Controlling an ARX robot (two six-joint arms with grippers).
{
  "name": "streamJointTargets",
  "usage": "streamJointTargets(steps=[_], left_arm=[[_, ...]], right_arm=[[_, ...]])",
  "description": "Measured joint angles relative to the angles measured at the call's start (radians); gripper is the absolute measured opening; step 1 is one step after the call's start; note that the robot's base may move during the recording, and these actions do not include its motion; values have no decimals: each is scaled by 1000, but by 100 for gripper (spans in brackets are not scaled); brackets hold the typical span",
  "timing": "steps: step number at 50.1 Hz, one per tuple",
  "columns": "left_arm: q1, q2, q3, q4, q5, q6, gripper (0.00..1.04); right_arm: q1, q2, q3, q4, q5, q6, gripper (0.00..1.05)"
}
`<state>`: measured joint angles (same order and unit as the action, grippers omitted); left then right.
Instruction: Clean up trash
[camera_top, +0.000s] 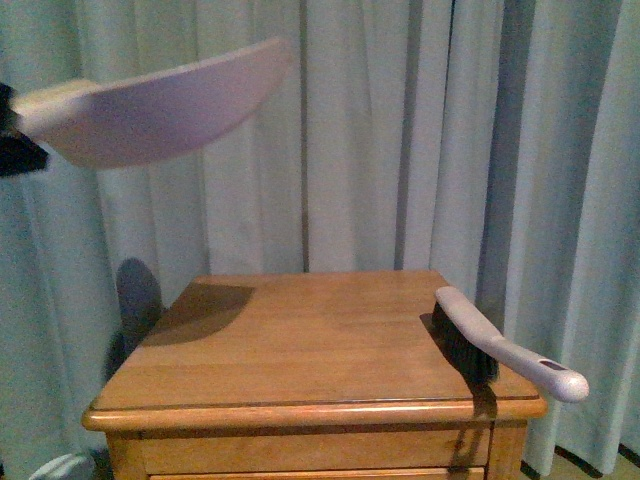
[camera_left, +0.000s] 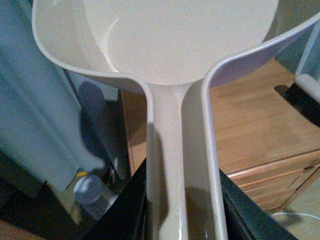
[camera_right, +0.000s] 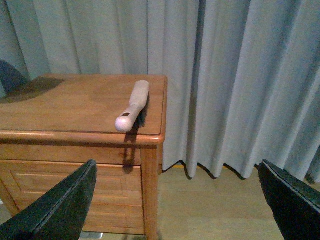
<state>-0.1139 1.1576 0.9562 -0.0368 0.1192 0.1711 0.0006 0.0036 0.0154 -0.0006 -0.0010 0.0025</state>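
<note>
The trash is not in view in any frame. A beige dustpan (camera_top: 160, 105) hangs high in the air at the left, above and to the left of the wooden table (camera_top: 300, 340). My left gripper (camera_left: 182, 210) is shut on the dustpan's handle (camera_left: 175, 150); the pan's inside (camera_left: 175, 35) looks bare. My right gripper (camera_right: 177, 205) hangs open low beside the table's right corner, with nothing between its fingers (camera_right: 60, 205). A white-handled brush (camera_top: 500, 345) with black bristles lies on the table's right side, its handle sticking out over the front edge.
Pale curtains (camera_top: 400, 130) hang behind and to the right of the table. Wooden floor (camera_right: 210, 200) lies to the table's right. A round white and grey appliance (camera_left: 92, 192) stands on the floor by the table's left side. The brush (camera_right: 134, 105) lies near the table's right edge.
</note>
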Motion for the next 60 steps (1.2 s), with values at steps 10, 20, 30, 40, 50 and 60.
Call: streamJointTargets(steps=[10, 20, 30, 40, 50, 60], left_arm=[[63, -217, -102, -50, 77, -1, 28], [96, -398, -191, -144, 157, -2, 28], [170, -523, -243, -215, 237, 6, 28], [219, -529, -269, -216, 249, 5, 28], [219, -529, -269, -214, 249, -2, 28], [220, -529, -269, -212, 251, -4, 28]], right_arm=[[0, 0, 0, 0, 0, 0, 97], [0, 0, 0, 0, 0, 0, 97], [0, 0, 0, 0, 0, 0, 97], [0, 0, 0, 0, 0, 0, 97], [0, 0, 0, 0, 0, 0, 97], [50, 469, 210, -25, 309, 161, 97]])
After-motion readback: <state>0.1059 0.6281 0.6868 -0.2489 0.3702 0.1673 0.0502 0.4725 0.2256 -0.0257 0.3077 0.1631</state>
